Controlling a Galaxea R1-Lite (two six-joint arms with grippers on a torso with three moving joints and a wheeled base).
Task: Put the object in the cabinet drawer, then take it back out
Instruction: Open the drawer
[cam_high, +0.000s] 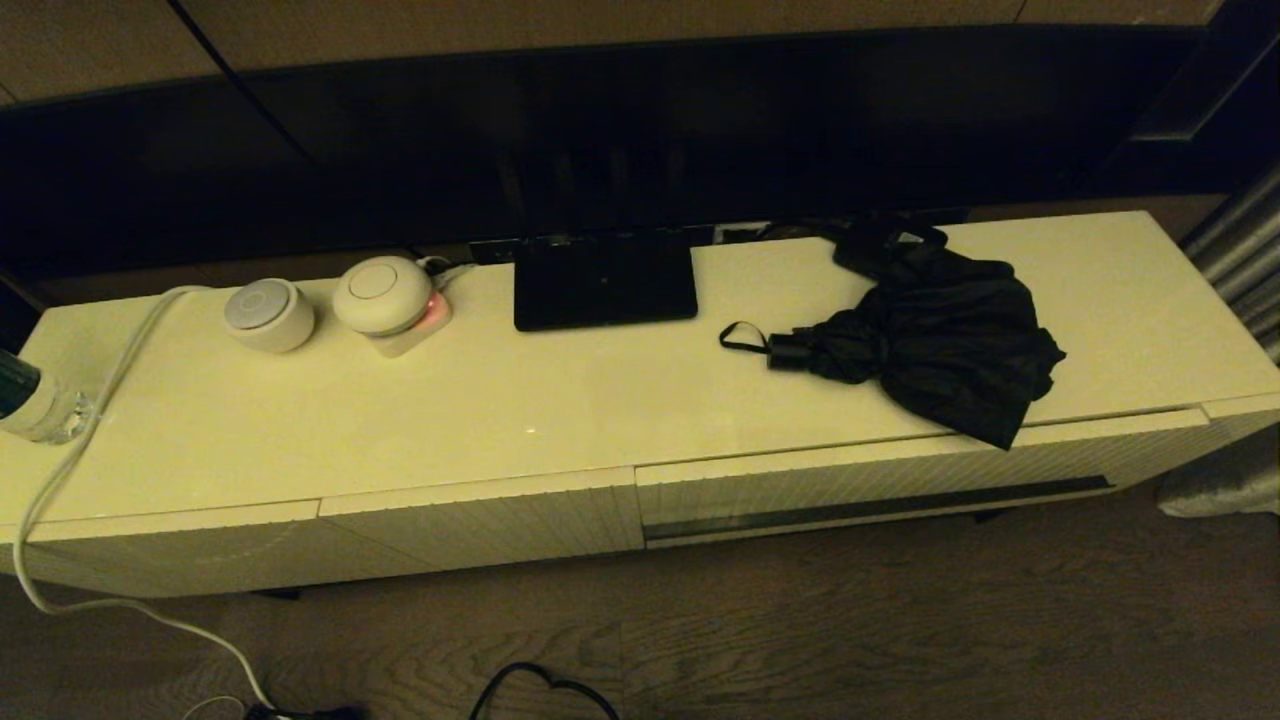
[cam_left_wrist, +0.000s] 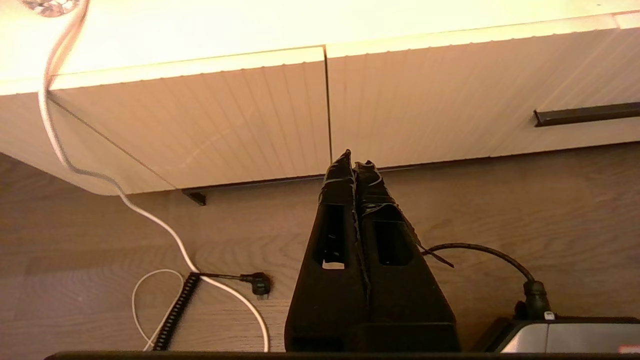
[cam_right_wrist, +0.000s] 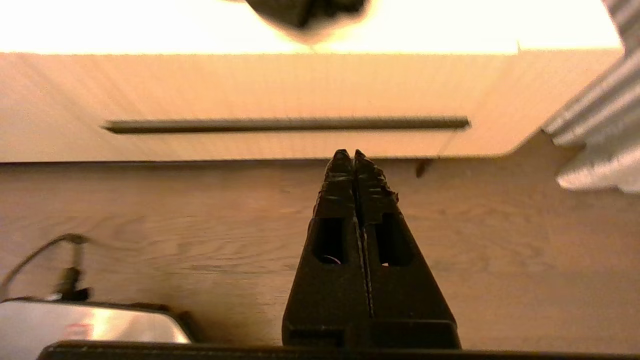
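The umbrella (cam_high: 930, 335) is lying on the cabinet top above the drawer (cam_high: 880, 480), its fabric drooping over the front edge, handle and strap pointing toward the flat black stand base (cam_high: 604, 282). I'm seeing the drawer sitting closed. My head camera is showing neither arm; only the wrist cameras are giving me those. The right gripper (cam_right_wrist: 348, 156) is hovering over the floor in front of the drawer's dark slot (cam_right_wrist: 285, 124), fingers pressed together, empty. The left gripper (cam_left_wrist: 354, 157) is sitting likewise pressed together before the ribbed panels (cam_left_wrist: 210, 120).
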